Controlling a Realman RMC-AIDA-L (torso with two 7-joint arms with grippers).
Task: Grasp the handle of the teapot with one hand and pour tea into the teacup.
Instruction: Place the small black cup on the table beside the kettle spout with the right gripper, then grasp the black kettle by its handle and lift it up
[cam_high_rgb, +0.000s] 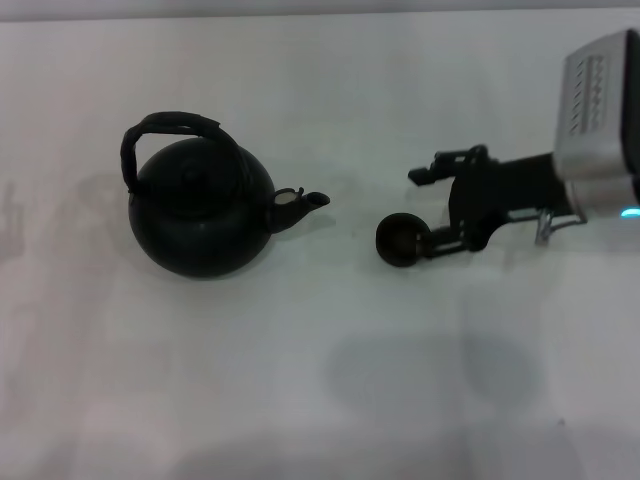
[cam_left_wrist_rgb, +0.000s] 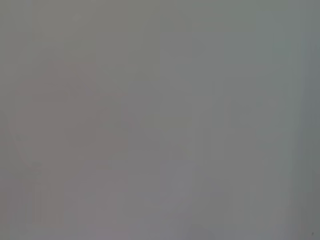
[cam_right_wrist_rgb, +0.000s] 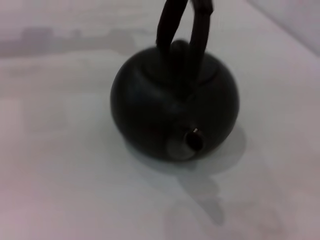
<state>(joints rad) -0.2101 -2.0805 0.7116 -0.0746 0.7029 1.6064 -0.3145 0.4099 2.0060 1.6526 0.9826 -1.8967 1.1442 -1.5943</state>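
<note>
The black round teapot (cam_high_rgb: 200, 215) stands upright on the white table, left of centre, its short spout (cam_high_rgb: 300, 205) pointing right toward the teacup. Its ropey arched handle (cam_high_rgb: 170, 125) loops over the lid. The tiny black teacup (cam_high_rgb: 402, 241) sits to the right of the spout. My right gripper (cam_high_rgb: 423, 212) reaches in from the right, open, with one finger right beside the teacup and the other farther back. The right wrist view looks straight at the teapot (cam_right_wrist_rgb: 172, 107), with the spout (cam_right_wrist_rgb: 192, 141) facing the camera and the handle (cam_right_wrist_rgb: 182, 25) above. My left gripper is out of view.
The white table (cam_high_rgb: 300, 380) stretches around both objects. The silver forearm housing of the right arm (cam_high_rgb: 600, 110) sits at the right edge. The left wrist view shows only a flat grey surface.
</note>
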